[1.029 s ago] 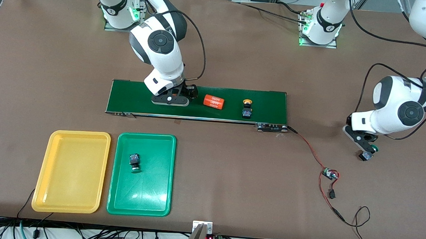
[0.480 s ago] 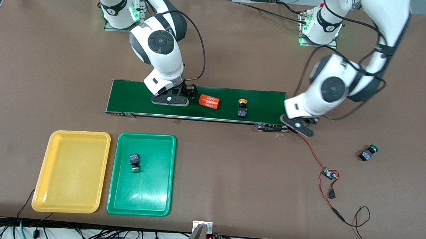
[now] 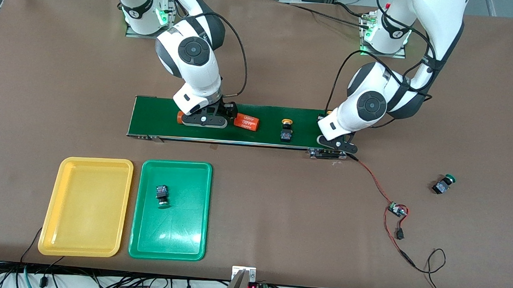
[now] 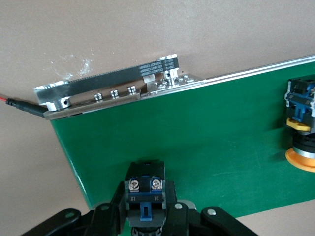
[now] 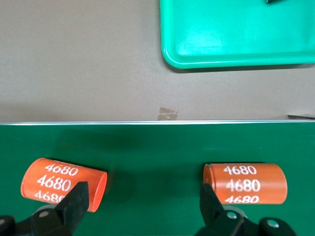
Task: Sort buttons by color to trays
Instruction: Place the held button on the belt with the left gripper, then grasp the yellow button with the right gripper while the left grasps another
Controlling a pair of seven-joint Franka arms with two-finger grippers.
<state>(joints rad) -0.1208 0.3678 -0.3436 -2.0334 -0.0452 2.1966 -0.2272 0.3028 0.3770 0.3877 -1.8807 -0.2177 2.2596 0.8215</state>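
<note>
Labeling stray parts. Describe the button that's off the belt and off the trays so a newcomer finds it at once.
Start at the belt and follow the red wire from its end toward the left arm's end of the table. Past the little circuit board, a lone button lies on its side on bare tabletop. Its cap is green, and it alone sits on neither belt nor tray.

Two printed orange cylinders [image 5: 246, 183] [image 5: 63, 184] on the green conveyor belt [image 3: 160, 116].
</note>
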